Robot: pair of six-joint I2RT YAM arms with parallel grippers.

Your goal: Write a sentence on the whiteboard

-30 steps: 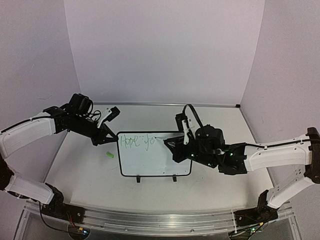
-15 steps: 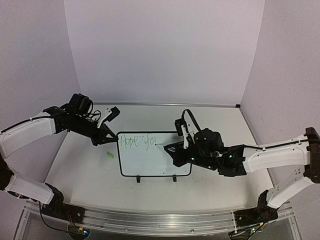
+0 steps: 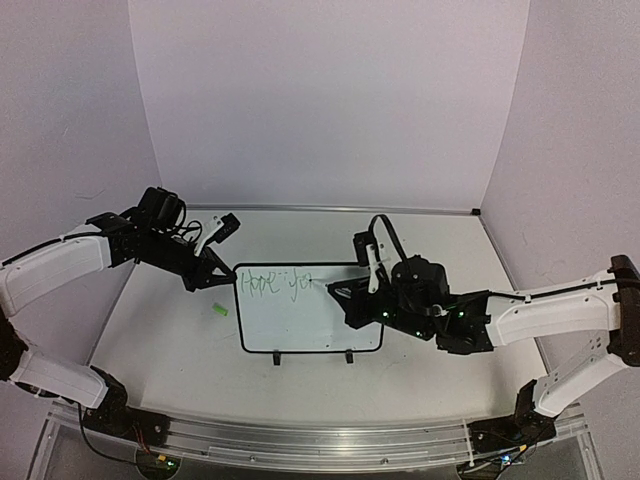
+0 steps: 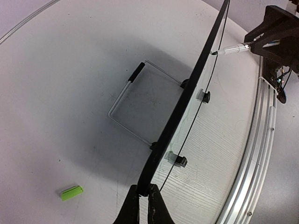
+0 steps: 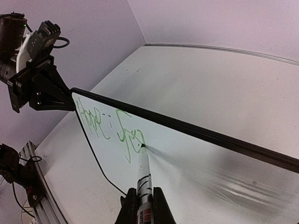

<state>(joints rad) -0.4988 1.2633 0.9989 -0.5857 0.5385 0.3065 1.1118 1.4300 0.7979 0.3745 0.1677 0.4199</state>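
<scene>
The whiteboard (image 3: 310,325) stands tilted on the table, its two feet clips on the near edge. The sentence (image 3: 272,283) is light-green writing at the board's top left, reading roughly "Hope yo"; it also shows in the right wrist view (image 5: 112,126). My left gripper (image 4: 144,193) is shut on the board's black left edge (image 4: 180,112), at the top-left corner in the top view (image 3: 228,275). My right gripper (image 5: 144,198) is shut on a white marker (image 5: 144,175). The marker's tip touches the board (image 5: 196,163) at the end of the second word.
A green marker cap (image 3: 220,310) lies on the table left of the board, also in the left wrist view (image 4: 71,192). A wire stand (image 4: 126,91) props the board from behind. An aluminium rail (image 3: 320,435) runs along the near table edge. Walls enclose the table.
</scene>
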